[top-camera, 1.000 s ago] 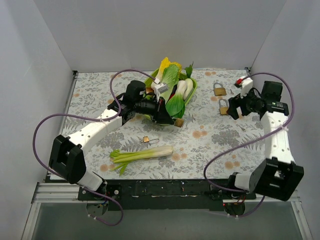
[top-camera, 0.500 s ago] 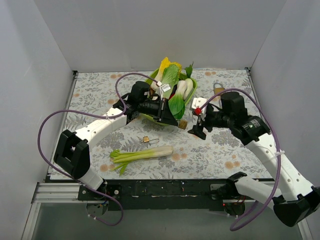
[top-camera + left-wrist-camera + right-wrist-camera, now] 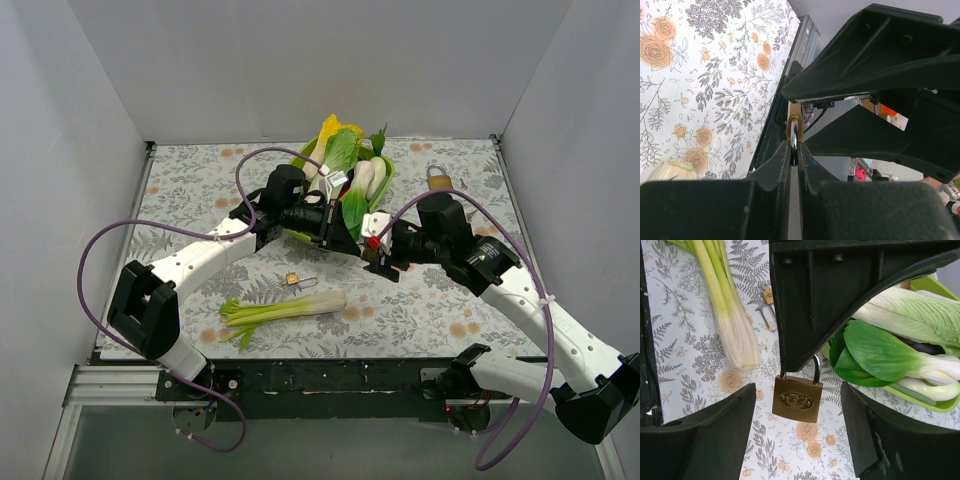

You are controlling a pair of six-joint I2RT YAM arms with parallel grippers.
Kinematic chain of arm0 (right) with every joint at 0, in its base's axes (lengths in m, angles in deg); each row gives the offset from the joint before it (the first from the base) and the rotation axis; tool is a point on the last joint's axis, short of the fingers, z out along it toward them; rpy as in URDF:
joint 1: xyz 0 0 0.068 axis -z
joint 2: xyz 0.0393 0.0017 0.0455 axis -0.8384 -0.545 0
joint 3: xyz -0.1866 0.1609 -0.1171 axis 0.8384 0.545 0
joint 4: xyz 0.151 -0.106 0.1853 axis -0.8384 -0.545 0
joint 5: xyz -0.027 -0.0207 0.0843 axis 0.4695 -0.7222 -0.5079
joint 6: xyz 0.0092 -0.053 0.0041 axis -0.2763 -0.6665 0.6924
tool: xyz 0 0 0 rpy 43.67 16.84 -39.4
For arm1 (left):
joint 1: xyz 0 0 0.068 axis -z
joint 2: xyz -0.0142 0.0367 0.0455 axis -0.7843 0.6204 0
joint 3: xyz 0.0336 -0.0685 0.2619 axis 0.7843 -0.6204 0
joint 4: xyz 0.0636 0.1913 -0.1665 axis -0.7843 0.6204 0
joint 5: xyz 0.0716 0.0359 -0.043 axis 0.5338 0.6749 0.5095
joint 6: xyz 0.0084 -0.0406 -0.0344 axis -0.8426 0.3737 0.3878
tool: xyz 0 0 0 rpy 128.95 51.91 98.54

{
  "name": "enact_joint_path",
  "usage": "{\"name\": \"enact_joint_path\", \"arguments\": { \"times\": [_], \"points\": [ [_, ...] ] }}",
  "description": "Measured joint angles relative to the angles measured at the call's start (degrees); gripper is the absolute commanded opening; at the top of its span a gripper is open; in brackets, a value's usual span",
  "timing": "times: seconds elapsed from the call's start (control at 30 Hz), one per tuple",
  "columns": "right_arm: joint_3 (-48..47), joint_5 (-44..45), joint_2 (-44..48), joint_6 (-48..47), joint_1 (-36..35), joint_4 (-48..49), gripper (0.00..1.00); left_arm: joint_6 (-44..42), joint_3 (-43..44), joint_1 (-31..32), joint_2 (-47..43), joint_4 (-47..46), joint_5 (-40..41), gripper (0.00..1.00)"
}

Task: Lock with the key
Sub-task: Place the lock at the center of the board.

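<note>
One brass padlock [image 3: 797, 399] hangs by its shackle from your left tool [image 3: 794, 150], which is clenched on it above the surface [image 3: 190, 190]. Your right tool [image 3: 382, 258] stands released, a finger on either side of the padlock without touching it. A small padlock lies on the surface near the leek [image 3: 290, 308].

Padlock [image 3: 797, 399], lower centre: brass body w/ dull brushed sheen; shackle shiny steel. Left pincer [image 3: 794, 152]: matt black plastic, slightly grainy. Worktop [image 3: 790, 455]: matt floral print. Tray [image 3: 932, 401], right: glossy green plastic.
</note>
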Motion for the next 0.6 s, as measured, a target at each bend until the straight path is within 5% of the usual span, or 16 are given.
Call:
{"name": "enact_joint_path", "arguments": {
  "times": [0.27,0.5,0.6],
  "points": [
    [1.66,1.97,-0.52,-1.27,-0.17,1.09,0.58,-0.17,0.0,0.28,-0.04,-0.02,-0.04,0.0],
    [1.97,3.08,-0.63,-1.29,-0.28,1.95,0.14,-0.22,0.0,0.28,-0.04,-0.57,0.17,0.02],
    [1.97,3.74,-0.61,-0.79,-0.33,2.01,0.01,-0.33,0.0,0.28,-0.04,-0.79,0.33,0.39]
  ]
}}
